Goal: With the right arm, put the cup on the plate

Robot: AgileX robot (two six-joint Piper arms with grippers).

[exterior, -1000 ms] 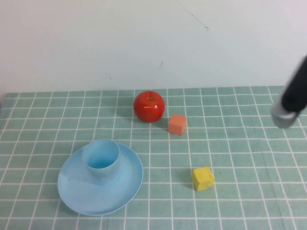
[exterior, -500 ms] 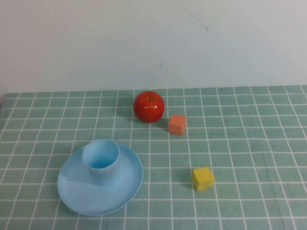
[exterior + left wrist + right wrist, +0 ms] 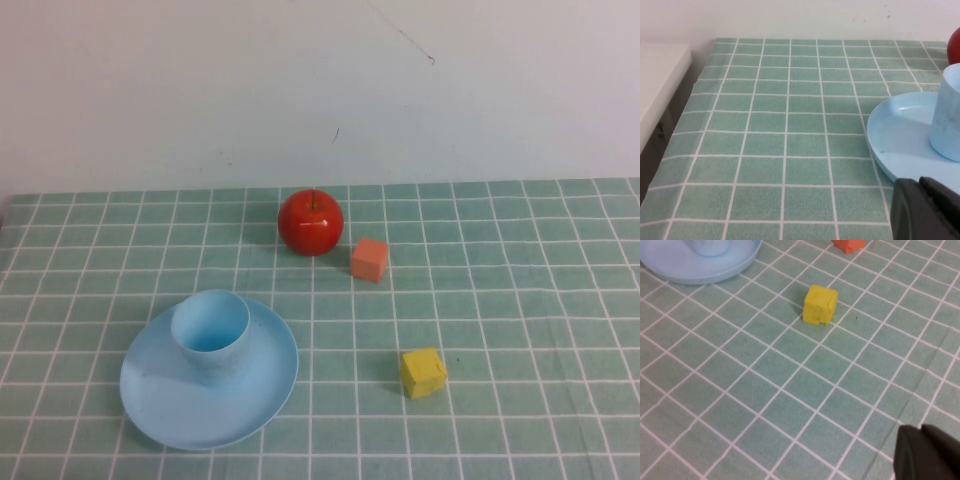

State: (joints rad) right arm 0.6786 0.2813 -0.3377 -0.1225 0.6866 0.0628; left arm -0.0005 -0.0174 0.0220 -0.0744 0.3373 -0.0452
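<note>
The small light blue cup [image 3: 210, 335] stands upright on the round light blue plate [image 3: 262, 392] at the table's front left. Both show in the left wrist view, the cup [image 3: 949, 117] on the plate [image 3: 900, 135], and in the right wrist view the plate [image 3: 685, 265] with the cup's base [image 3: 710, 246]. Neither arm shows in the high view. My left gripper [image 3: 920, 186] is shut and empty, held high, well short of the plate. My right gripper [image 3: 921, 432] is shut and empty, over the cloth away from the plate.
A red apple [image 3: 311, 222] and an orange cube [image 3: 370, 259] sit at the back middle. A yellow cube [image 3: 423, 372] lies right of the plate, also in the right wrist view [image 3: 820, 304]. The checked green cloth ends at a drop on the left [image 3: 670, 130].
The right arm, seen at the right edge one second ago, has left the high view. The cup and plate have not moved.
</note>
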